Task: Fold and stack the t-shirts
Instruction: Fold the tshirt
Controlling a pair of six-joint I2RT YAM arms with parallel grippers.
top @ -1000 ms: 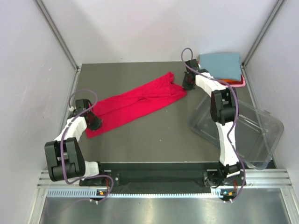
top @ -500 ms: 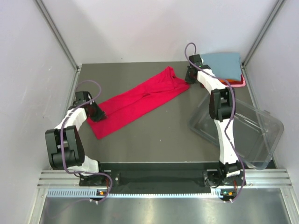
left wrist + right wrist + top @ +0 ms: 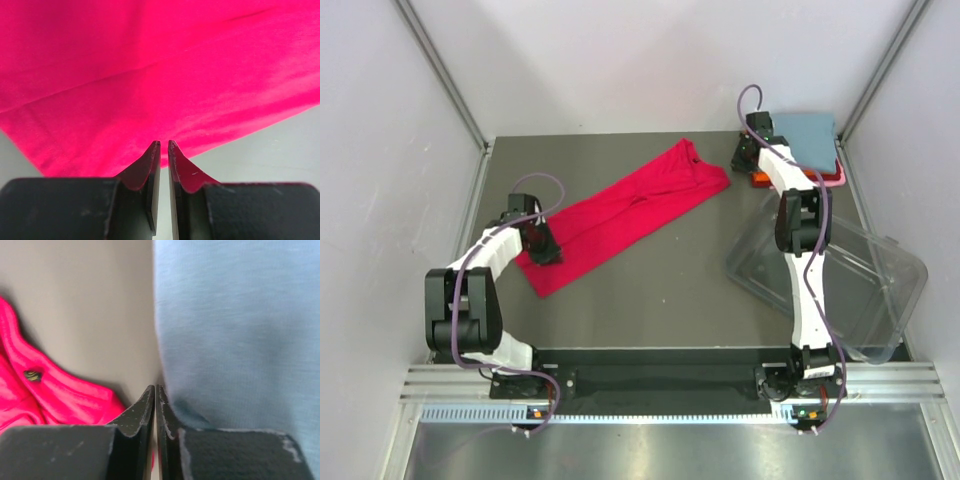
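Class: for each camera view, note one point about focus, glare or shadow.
Top view: sharp, evenly lit, with pale glare on the clear tub. Left wrist view: the red shirt looks soft. Right wrist view: the blue-grey shirt is blurred, its edge shadowed.

One crimson t-shirt (image 3: 620, 215), one blue-grey t-shirt (image 3: 807, 138)

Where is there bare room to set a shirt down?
Bare table lies in front, between the red shirt, the clear tub and the arm bases; a smaller patch sits in the back left corner behind the shirt. The back right is crowded: folded stack, right pincer, tub.
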